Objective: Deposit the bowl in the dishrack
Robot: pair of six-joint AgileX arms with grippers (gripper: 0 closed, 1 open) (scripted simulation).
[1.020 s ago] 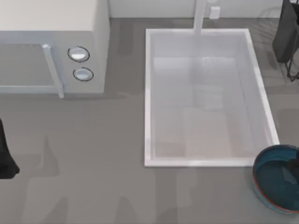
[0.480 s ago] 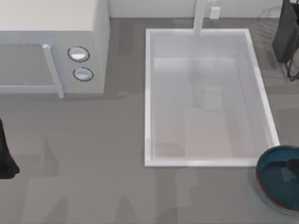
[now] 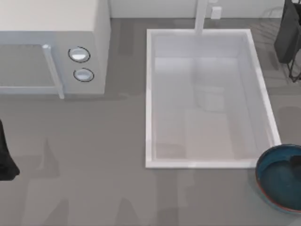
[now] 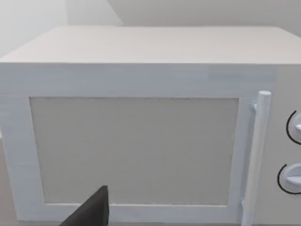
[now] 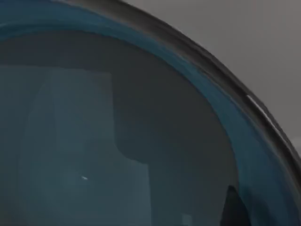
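Bowl point(image 3: 277, 184) sits at bench point(image 3: 94, 165) lower right, just off sink point(image 3: 149, 117) near corner, partly cut by top view's edge. Dishrack point(image 3: 288, 37) at far right, beyond sink, well apart from bowl. My right end effector point(image 3: 295, 162): dark shape at bowl's right rim, probably reaching inside; cannot tell whether fingers are spread or pinching. Right wrist view close on bowl interior point(image 5: 117, 141). My left arm point(image 3: 5, 155) parked at left edge, facing microwave point(image 4: 141, 117); its end effector state not readable.
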